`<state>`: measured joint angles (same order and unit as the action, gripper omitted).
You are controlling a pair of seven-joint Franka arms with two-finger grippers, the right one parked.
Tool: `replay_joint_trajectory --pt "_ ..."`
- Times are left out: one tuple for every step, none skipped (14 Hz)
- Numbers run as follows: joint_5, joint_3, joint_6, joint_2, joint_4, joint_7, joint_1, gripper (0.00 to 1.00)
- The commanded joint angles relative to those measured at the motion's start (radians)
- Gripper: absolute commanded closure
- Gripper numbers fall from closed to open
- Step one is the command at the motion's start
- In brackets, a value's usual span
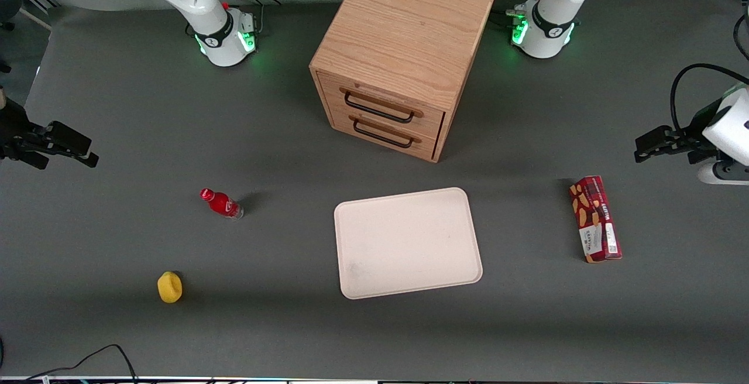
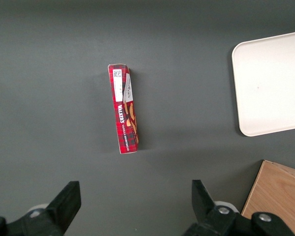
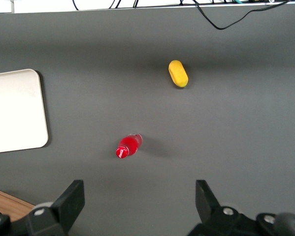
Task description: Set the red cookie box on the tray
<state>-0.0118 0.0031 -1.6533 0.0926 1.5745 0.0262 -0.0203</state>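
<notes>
Red cookie box: long narrow dark-red carton, tan cookie pictures, white lettering, white label patch; laid flat on table toward working arm's end, well apart from tray

Tray: flat cream-white rectangle, rounded corners, low rim; set in front of wooden drawers

Gripper: held above table near box, fingers spread wide, nothing grasped

We are counting one red cookie box, one tray, one wooden cabinet bearing two drawers, each with one dark handle, one small red bottle and one yellow object on the table. We are also counting one working gripper, hanging above the table with its two fingers spread apart.
</notes>
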Motion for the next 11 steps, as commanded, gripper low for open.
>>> replay_joint_trajectory --pt "-0.01 0.005 0.018 -0.016 0.01 0.021 -0.001 0.0" --pt "-0.01 0.005 0.018 -0.011 0.007 0.021 -0.001 0.0" --pt "-0.008 0.003 0.018 -0.01 0.007 0.021 -0.003 0.0" --pt "-0.007 0.003 0.018 -0.01 0.007 0.021 -0.007 0.0" --pt "-0.007 0.0 0.02 -0.01 0.004 0.021 -0.012 0.0" --pt "-0.007 0.001 0.018 -0.01 0.005 0.018 -0.013 0.0" --pt "-0.004 0.002 0.021 -0.008 0.009 0.024 -0.007 0.0" --pt "-0.005 0.002 0.021 -0.008 0.007 0.024 -0.003 0.0" --pt "-0.004 0.002 0.035 -0.008 0.009 0.024 -0.003 0.0" --pt "-0.002 0.002 0.04 -0.005 0.009 0.024 -0.001 0.0" --pt "-0.002 0.002 0.04 -0.005 0.012 0.024 -0.001 0.0"
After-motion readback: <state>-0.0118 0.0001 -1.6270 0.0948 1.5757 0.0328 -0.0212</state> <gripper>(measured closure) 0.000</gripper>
